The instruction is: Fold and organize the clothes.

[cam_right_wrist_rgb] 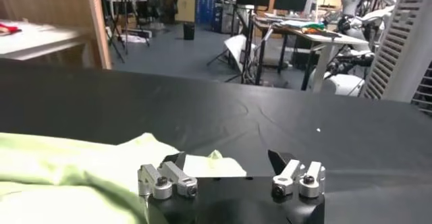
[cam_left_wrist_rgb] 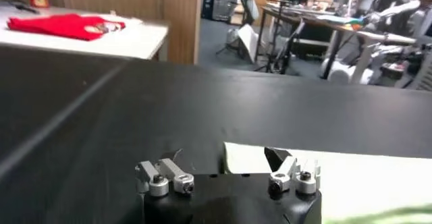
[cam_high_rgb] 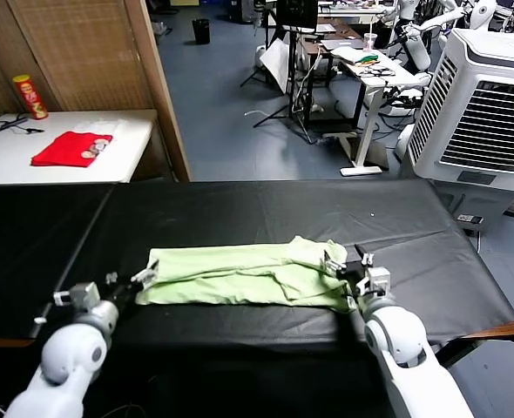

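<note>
**Green shirt lies folded lengthwise, both pincers spread at its ends**

A pale light-green shirt (cam_high_rgb: 248,276) lies on the black-covered desk (cam_high_rgb: 240,209), gathered into a long band running left to right across the near part of the cloth. Its surface is creased, with a doubled-over flap toward the right end.

The left pincer (cam_high_rgb: 142,280) sits at the shirt's left end, low over the desk. Its fingers stand spread apart and hold nothing; in the left wrist view the left pincer (cam_left_wrist_rgb: 228,171) shows one finger over bare black cloth and the other just at the pale edge of the shirt (cam_left_wrist_rgb: 364,178).

The right pincer (cam_high_rgb: 348,261) sits at the shirt's right end, also spread and not pinching anything. In the right wrist view the right pincer (cam_right_wrist_rgb: 229,171) has the shirt (cam_right_wrist_rgb: 61,171) bunched beside one finger, with a small raised fold between the fingers.

Beyond the desk, a white side desk (cam_high_rgb: 126,139) carries a small red cloth (cam_high_rgb: 71,148) and a red-and-yellow can (cam_high_rgb: 30,96). A white air cooler (cam_high_rgb: 488,113) stands at the right.
</note>
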Tool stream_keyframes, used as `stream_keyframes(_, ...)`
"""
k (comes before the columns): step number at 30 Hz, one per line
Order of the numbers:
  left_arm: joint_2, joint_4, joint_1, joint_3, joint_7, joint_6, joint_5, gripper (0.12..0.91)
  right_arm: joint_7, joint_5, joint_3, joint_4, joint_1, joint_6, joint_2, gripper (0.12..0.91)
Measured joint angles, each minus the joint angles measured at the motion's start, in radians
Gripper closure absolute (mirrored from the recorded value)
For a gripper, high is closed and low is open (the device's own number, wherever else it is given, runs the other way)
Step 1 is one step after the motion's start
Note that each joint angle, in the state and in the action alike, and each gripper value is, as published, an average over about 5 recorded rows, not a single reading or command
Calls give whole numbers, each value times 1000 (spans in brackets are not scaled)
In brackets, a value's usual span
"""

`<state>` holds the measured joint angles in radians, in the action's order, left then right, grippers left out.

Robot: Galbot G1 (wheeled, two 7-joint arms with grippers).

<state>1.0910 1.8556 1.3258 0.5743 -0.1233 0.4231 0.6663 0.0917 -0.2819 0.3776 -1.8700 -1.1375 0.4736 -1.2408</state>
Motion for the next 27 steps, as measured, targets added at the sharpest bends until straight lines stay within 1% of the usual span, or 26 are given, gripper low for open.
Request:
stream_keyframes(3,16,2,22,-3,1,-3,-9,247,1,-1,1,-17,-8,2,1,227)
stream_keyframes(4,21,3,26,-5,1,-4,-13,270,2,-1,1,-20,-11,2,2,227)
stream_keyframes(6,29,3,33,-11,3,-6,-26,348,2,-1,2,-26,-16,2,3,227)
stream_keyframes(10,41,9,38,-22,8,-7,-44,562,2,11,2,-30,-21,-4,0,227)
stream_keyframes(11,42,12,38,-24,8,-7,-48,629,2,16,1,-30,-21,-6,-2,227)
stream_keyframes(14,43,21,35,-28,10,-4,-63,786,2,32,-2,-28,-21,-12,-9,227)
stream_keyframes(15,42,24,33,-28,10,-3,-72,827,2,35,-3,-28,-21,-13,-12,227)
stream_keyframes(17,38,27,29,-27,10,-1,-100,862,2,40,-5,-29,-21,-15,-17,227)
stream_keyframes(21,19,25,30,-13,13,-9,-209,855,3,44,-2,-40,-24,-15,-22,227)
stream_keyframes(24,-17,15,41,9,21,-33,-307,860,4,44,6,-51,-31,-16,-19,227)
stream_keyframes(27,-81,-5,58,47,27,-66,-381,860,4,44,14,-62,-39,-16,-18,227)
